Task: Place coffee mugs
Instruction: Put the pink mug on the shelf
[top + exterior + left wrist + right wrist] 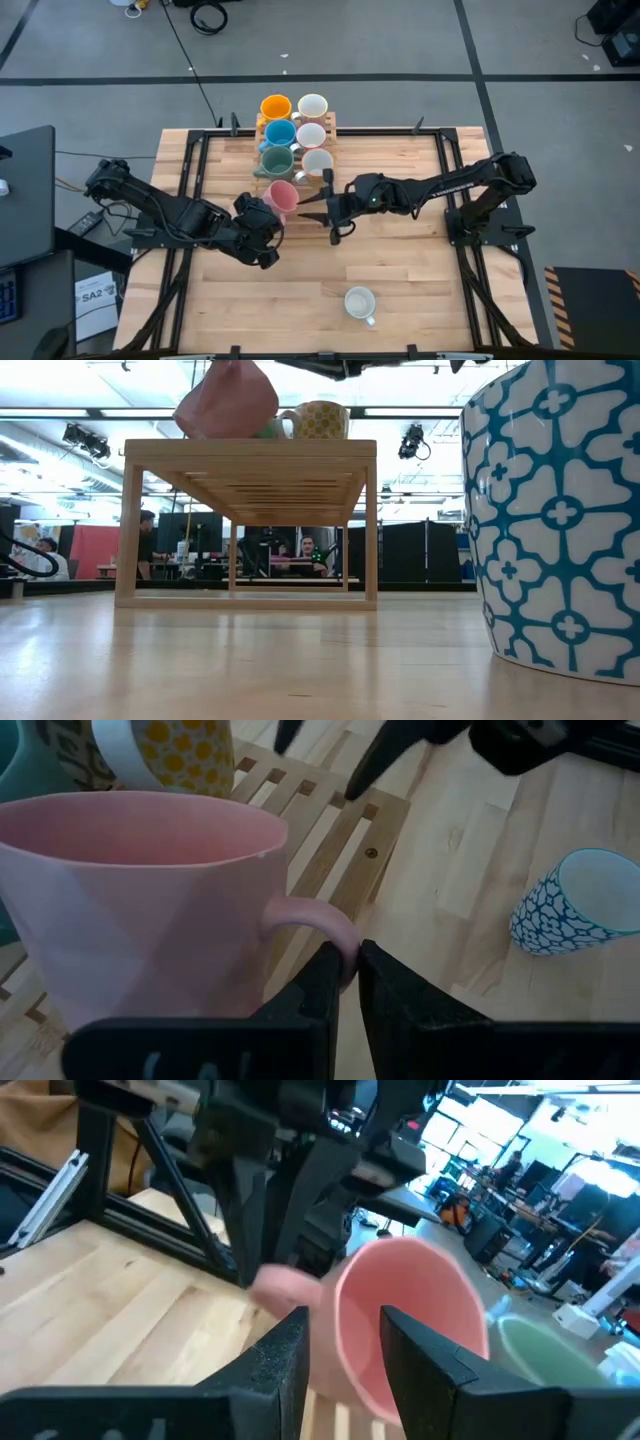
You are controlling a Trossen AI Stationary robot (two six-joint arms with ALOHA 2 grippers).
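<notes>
The pink mug point(283, 195) is at the near end of the wooden rack point(328, 124), tilted, and my left gripper point(348, 970) is shut on its handle. In the low view the pink mug's point(225, 400) underside meets the rack's top point(250, 455). My right gripper point(318, 215) stands open just right of the mug. It points level at the mug's rim point(400, 1310) and, as far as I can see, does not touch it. Orange point(275, 106), blue point(279, 132), green point(276, 158) and white point(313, 106) mugs stand on the rack behind. My left gripper pinches the outer curve of the pink mug's handle point(335, 932) between its two fingertips. The fingers point(318, 988) come slanting down from the table's near left side. The mug sits tilted beyond them over the rack's near end.
A blue-and-white patterned mug point(359, 302) stands alone on the table near the front edge; in the low view this patterned mug point(560, 510) stands close on the right. A yellow-dotted mug point(185, 750) stands on the rack right behind the pink one. Bare wood lies left and right of the rack.
</notes>
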